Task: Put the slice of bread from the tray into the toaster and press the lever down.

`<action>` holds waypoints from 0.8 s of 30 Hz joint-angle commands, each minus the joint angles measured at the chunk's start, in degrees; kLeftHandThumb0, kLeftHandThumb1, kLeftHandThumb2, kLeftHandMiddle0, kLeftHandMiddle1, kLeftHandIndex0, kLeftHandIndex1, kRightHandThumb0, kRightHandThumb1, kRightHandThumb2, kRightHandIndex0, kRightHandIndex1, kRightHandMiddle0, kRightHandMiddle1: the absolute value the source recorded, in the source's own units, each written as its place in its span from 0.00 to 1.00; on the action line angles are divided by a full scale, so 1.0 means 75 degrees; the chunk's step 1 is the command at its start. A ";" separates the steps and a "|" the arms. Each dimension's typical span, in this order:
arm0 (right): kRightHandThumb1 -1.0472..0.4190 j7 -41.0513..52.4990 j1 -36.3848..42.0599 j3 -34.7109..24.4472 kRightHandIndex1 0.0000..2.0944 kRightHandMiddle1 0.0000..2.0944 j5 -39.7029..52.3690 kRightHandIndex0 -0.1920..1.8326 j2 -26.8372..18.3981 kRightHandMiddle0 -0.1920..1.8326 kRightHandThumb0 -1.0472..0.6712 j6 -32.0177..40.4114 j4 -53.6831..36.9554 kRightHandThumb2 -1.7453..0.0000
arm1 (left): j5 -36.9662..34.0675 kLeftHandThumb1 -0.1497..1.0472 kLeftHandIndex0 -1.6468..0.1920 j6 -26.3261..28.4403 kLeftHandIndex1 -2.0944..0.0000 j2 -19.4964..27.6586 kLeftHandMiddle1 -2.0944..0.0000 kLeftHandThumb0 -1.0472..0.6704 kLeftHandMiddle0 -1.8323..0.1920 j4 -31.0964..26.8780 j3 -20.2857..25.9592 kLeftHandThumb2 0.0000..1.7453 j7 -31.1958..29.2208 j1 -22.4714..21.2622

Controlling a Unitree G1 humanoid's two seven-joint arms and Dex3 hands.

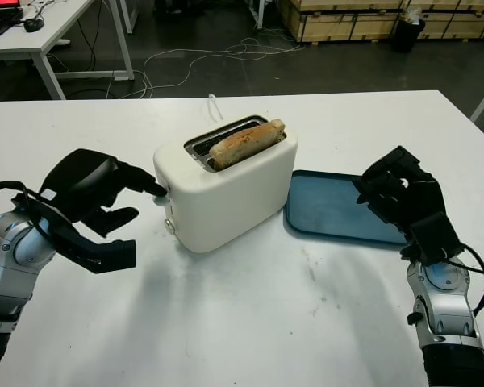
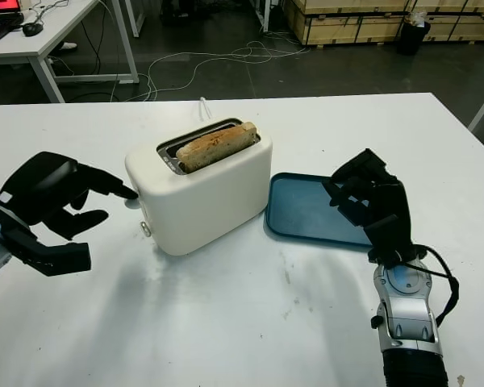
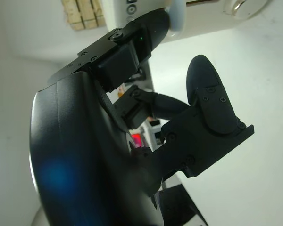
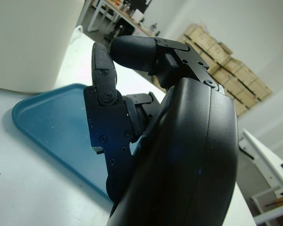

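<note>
**Op:** Bread slice (image 1: pixel 246 142) sits upright in the slot of the white toaster (image 1: pixel 226 189), top edge proud of the rim. So the first half looks done, and the blue tray (image 1: pixel 331 208) is bare.

**Obs:** And the lever?

**Op:** Lever (image 1: pixel 159 198) is on the toaster's end face, right at my left hand (image 1: pixel 89 205). One fingertip (image 1: pixel 152 190) is on it or just above it; I can't tell whether it has been pushed down. I'd judge the press still to do, since the bread stands high.

**Obs:** Is the left holding anything?

**Op:** Nothing. One finger is extended to the lever, the others loosely bent beneath it.

**Obs:** Right side?

**Op:** Right hand (image 1: pixel 403 197) hangs over the tray's near edge, away from the toaster, fingers curled, nothing in them.
</note>
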 commanded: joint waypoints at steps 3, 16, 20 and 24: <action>0.09 0.0030 0.0021 -0.0089 0.83 0.83 0.0075 0.42 -0.0011 0.30 0.44 -0.0060 -0.0053 0.91 | 0.0571 0.46 0.31 0.1118 1.00 -0.0214 0.29 0.55 0.41 -0.0105 -0.0991 0.41 -0.1238 -0.0229; 0.09 0.0262 0.0061 -0.0192 0.83 0.83 0.0161 0.43 -0.0051 0.30 0.44 -0.0073 -0.0037 0.91 | 0.2933 0.89 0.28 0.4087 1.00 -0.2256 0.84 0.53 0.39 0.1034 -0.4238 0.03 -0.3148 -0.0107; 0.09 0.0314 0.0022 -0.0173 0.83 0.83 0.0190 0.43 -0.0029 0.30 0.44 -0.0072 -0.0023 0.91 | 0.2818 0.89 0.26 0.4278 0.99 -0.2103 0.87 0.52 0.31 0.0716 -0.4302 0.04 -0.3185 0.0031; 0.09 0.0332 -0.0013 -0.0162 0.83 0.83 0.0176 0.43 0.0001 0.30 0.44 -0.0103 0.0002 0.91 | 0.2514 0.89 0.19 0.4219 0.96 -0.1863 0.69 0.53 0.34 0.0337 -0.4165 0.02 -0.3144 0.0035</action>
